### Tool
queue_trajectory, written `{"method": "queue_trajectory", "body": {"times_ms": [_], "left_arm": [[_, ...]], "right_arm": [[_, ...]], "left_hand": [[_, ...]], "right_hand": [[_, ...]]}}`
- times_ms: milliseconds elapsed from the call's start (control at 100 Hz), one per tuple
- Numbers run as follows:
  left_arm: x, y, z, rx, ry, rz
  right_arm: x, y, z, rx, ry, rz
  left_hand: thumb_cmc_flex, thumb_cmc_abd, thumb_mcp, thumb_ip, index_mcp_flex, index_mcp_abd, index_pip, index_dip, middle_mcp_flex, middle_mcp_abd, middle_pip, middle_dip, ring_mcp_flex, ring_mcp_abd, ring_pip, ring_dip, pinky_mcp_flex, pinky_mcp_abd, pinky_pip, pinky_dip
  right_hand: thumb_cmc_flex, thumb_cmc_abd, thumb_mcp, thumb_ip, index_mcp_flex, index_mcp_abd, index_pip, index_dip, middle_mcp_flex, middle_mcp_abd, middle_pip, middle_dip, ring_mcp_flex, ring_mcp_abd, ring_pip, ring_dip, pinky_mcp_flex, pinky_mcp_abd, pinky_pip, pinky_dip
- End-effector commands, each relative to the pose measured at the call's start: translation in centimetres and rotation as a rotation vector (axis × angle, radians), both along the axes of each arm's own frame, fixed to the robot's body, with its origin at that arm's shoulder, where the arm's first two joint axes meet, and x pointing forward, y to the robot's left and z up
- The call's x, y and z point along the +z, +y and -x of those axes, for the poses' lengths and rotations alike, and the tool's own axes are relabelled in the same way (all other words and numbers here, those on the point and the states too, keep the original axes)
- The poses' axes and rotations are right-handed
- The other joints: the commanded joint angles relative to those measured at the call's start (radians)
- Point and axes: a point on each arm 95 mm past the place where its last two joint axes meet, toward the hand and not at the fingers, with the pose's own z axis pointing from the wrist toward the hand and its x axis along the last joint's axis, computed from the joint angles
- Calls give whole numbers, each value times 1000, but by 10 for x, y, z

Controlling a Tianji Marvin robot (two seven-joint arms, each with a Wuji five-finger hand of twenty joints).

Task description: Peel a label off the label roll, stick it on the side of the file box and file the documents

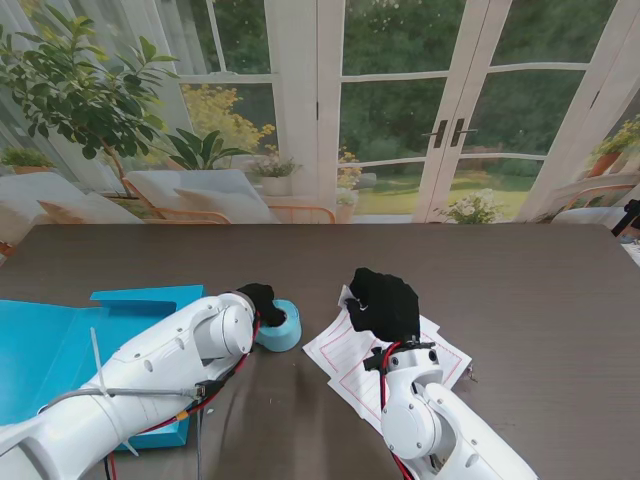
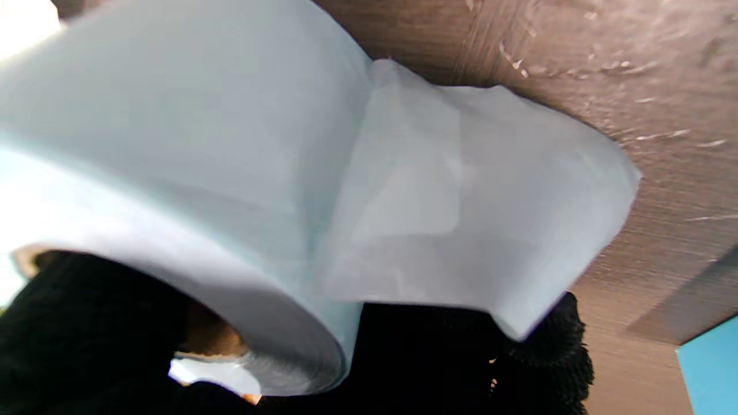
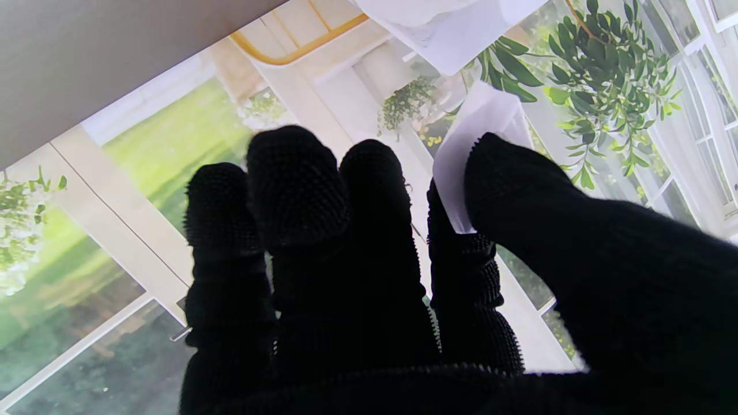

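Note:
The blue label roll (image 1: 286,330) lies on the table just left of centre. My left hand (image 1: 262,298) is opening on it, with black-gloved fingers (image 2: 86,334) reaching into its core. A loose tail of backing paper (image 2: 490,202) hangs off the roll (image 2: 173,173). My right hand (image 1: 385,303) hovers over the documents (image 1: 345,357), raised off the table. In the right wrist view a small white label (image 3: 478,121) is pinched between thumb (image 3: 519,190) and forefinger. The blue file box (image 1: 60,345) lies open at the near left, partly under my left arm.
The dark wooden table (image 1: 540,300) stretches away to the right and back. Windows and plants stand beyond its far edge. A corner of the blue box (image 2: 712,369) shows in the left wrist view. A white sheet edge (image 3: 450,23) shows in the right wrist view.

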Motion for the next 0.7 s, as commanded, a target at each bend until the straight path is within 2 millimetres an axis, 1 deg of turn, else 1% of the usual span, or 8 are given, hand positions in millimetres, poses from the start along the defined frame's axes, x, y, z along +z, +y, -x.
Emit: {"method": "queue_trajectory", "body": {"times_ms": [0,40,140,240,260,310,520,690], "left_arm": [[6,-6,-2,-13,4,10],[6,-6,-2,-15,7,6],[7,-7,-1,-20,14,-1],[9,-7,0,-25,16,-5],[10,-7,0,-26,16,-5],[12,-7,1,-30,19,-5],[17,-6,3,-46,32,-3],[22,-4,5,-54,42,2]], "right_arm": [[-2,4,1,13,10,-4],[-2,4,1,13,9,-4],[-2,4,0,12,10,-6],[-2,4,0,11,12,-8],[-2,4,0,11,13,-8],[-3,4,0,11,14,-10],[-3,4,0,12,15,-10],[-3,4,0,13,16,-8]], "left_hand": [[133,85,224,105,4,18,13,45,-60,-63,-100,-6,-33,32,-53,10,-39,3,-21,40],[131,88,222,102,-2,23,-9,42,-79,-53,-120,-13,-56,43,-74,5,-62,-1,-37,44],[126,92,215,95,-20,37,-141,73,-143,-4,-295,-49,-166,88,-254,3,-173,3,-150,59],[123,131,136,120,-41,45,-240,98,-262,47,-356,-229,-285,111,-412,-58,-274,0,-236,42],[125,141,112,120,-46,48,-261,90,-293,56,-358,-308,-311,121,-456,-76,-304,0,-259,28],[128,155,89,101,-63,53,-285,81,-342,69,-365,-488,-356,130,-524,-103,-349,-4,-290,6],[113,181,51,72,-120,80,-384,35,-450,112,-496,-661,-479,155,-715,-184,-454,-25,-354,-27],[91,198,0,35,-127,90,-526,-37,-505,132,-618,-799,-556,168,-868,-266,-532,-26,-462,-127]], "right_hand": [[11,-1,101,11,-19,-19,14,11,10,-4,17,18,26,-18,2,8,25,-21,1,4],[10,-2,100,11,-19,-19,14,11,10,-4,17,18,26,-16,2,8,25,-21,1,4],[10,-1,99,11,-19,-20,14,11,9,-4,17,18,26,-16,1,8,23,-22,0,4],[11,0,99,12,-19,-22,14,11,7,-2,16,18,26,-16,1,7,22,-23,1,5],[11,1,99,12,-19,-22,14,11,8,-4,17,18,26,-14,0,7,22,-23,1,5],[12,0,98,12,-19,-21,14,11,8,-3,17,17,26,-17,0,7,20,-22,2,6],[12,2,97,12,-19,-19,13,12,8,-3,17,17,26,-16,-1,6,19,-22,3,6],[12,3,97,13,-19,-19,13,12,7,-2,18,16,26,-12,-2,6,19,-22,3,7]]}}
